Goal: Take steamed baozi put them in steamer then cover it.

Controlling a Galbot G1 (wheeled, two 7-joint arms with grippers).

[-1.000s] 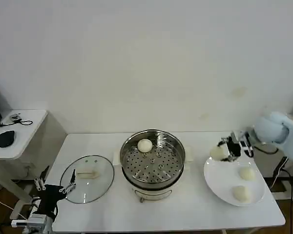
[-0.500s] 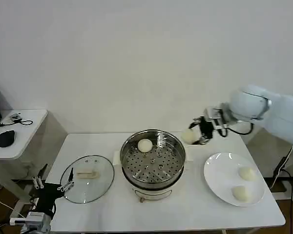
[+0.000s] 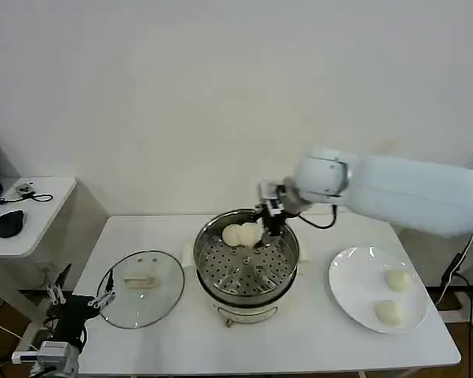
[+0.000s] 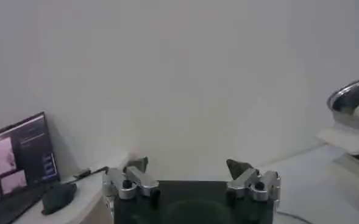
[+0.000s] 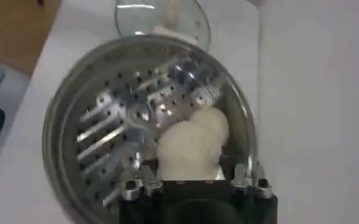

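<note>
- Nearest, the left gripper (image 3: 77, 303) hangs parked low at the table's front corner with its fingers spread and nothing between them; the cover (image 3: 140, 289) lies flat on the table just beside it, toward the pot.
- Farther in, the right gripper (image 3: 270, 222) is over the back rim of the steamer (image 3: 213, 276), clenched on a baozi (image 3: 251, 233) that bulges out past its fingertips, as the right wrist view shows with the carried baozi (image 5: 188, 157) pinched between the jaws.
- Directly ahead of the fingertips, a second baozi (image 3: 233, 235) already sits on the perforated floor, touching or nearly touching the held one.
- Risk, as I judge it: letting go here could drop the bun onto its neighbour, so that it rolls or stacks instead of settling flat; a squeezed soft bun might also stick to a finger and lift back out.
- Risk: the jaws sit close to the steel rim, so a careless descent could knock the steamer.
- Well off to the right gripper's outer side, two more baozi (image 3: 392, 297) wait on the white plate (image 3: 348, 272).
</note>
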